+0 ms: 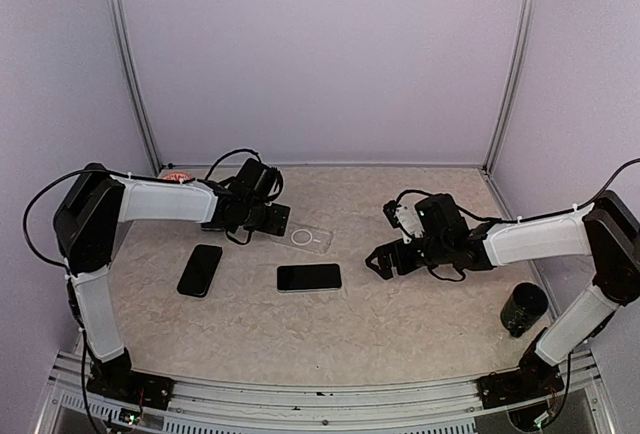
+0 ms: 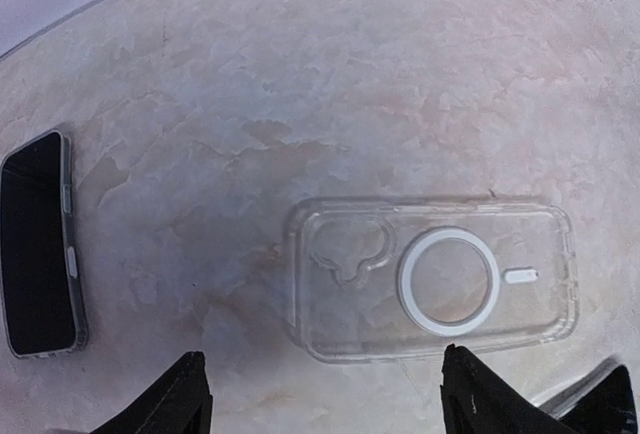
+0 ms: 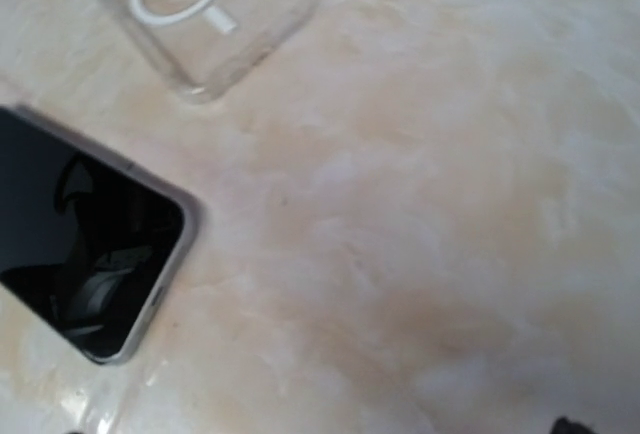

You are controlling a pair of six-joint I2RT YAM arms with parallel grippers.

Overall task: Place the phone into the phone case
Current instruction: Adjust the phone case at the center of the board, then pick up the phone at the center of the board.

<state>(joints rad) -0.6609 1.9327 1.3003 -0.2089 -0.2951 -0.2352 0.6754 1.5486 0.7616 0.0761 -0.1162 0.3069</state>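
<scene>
The clear phone case (image 1: 308,239) with a white ring lies flat on the table, past the middle. It shows in the left wrist view (image 2: 432,279), open side up and empty. A dark phone (image 1: 309,277) lies screen up just in front of the case. It also shows in the right wrist view (image 3: 85,244), with the case (image 3: 200,9) beyond it. My left gripper (image 1: 268,220) is open and empty at the case's left end, and its fingers (image 2: 180,399) stand wide apart. My right gripper (image 1: 379,262) is open and empty, to the right of the phone.
A second dark phone (image 1: 200,270) lies at the left of the table. A dark phone (image 2: 38,244) also shows at the left edge of the left wrist view. A black cylinder (image 1: 523,309) stands at the right by the right arm. Walls close the back and both sides.
</scene>
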